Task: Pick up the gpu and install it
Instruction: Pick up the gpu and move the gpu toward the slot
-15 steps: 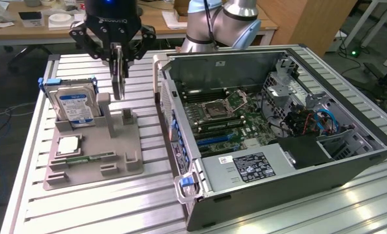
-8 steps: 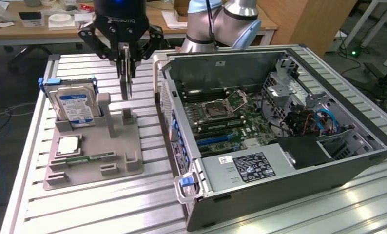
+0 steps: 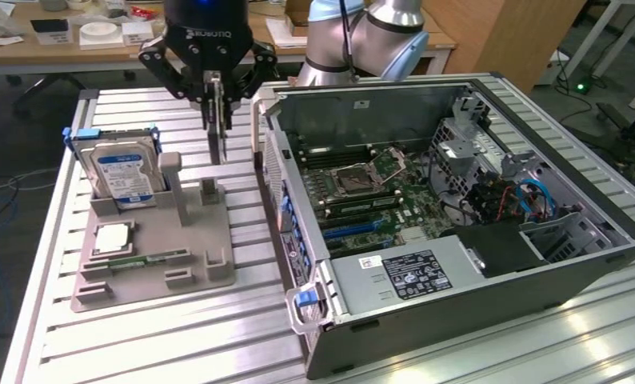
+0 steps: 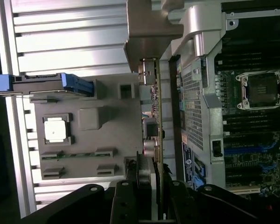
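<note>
The gpu (image 3: 217,132) hangs edge-on and upright from my gripper (image 3: 217,96), which is shut on its top edge. It is in the air above the grey parts holder (image 3: 195,268), just left of the open computer case (image 3: 489,264) in the exterior view. In the wrist view the gpu (image 4: 157,112) is a thin dark board running away from my gripper (image 4: 155,179), with its pale metal bracket (image 4: 151,28) at the far end, between the holder (image 4: 107,116) and the case wall (image 4: 196,102). The motherboard (image 3: 381,200) lies exposed inside the case.
On the holder stand a silver hard drive with a blue label (image 3: 125,176), a processor chip (image 3: 113,238) and a small green memory stick (image 3: 136,262). The slatted metal table (image 3: 168,336) carries it all. Desks and cables lie behind and at the exterior view's right.
</note>
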`<state>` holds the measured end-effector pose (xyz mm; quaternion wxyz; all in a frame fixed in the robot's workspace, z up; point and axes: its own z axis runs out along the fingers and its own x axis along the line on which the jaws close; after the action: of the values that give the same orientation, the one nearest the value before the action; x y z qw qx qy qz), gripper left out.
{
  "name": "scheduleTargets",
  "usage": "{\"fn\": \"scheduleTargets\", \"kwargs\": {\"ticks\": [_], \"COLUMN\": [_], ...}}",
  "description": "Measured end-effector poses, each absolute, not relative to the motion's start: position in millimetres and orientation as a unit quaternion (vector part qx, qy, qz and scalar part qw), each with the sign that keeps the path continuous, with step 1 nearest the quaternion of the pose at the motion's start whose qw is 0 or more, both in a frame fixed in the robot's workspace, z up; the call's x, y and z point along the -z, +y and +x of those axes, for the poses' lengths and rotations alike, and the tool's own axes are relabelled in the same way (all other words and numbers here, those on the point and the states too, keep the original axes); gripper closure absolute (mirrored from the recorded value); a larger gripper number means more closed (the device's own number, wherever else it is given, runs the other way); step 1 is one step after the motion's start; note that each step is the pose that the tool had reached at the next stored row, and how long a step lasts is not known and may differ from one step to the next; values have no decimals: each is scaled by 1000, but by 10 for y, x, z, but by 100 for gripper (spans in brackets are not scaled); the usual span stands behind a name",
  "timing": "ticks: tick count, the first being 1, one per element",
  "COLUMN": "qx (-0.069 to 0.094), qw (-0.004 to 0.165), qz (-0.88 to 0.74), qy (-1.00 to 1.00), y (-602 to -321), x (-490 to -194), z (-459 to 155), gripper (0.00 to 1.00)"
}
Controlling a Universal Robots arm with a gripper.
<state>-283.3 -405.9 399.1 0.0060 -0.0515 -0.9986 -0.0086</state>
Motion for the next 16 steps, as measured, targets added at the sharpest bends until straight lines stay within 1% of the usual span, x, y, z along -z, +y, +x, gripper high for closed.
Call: {"fn": "scheduleTargets", "kwargs": {"ticks": [16], "qx": [9], "qw": [3], "qz": [-51], "qy": [-999], "y": [-4060], "x": [-3890], "z": [-2107], "gripper": [71]}}
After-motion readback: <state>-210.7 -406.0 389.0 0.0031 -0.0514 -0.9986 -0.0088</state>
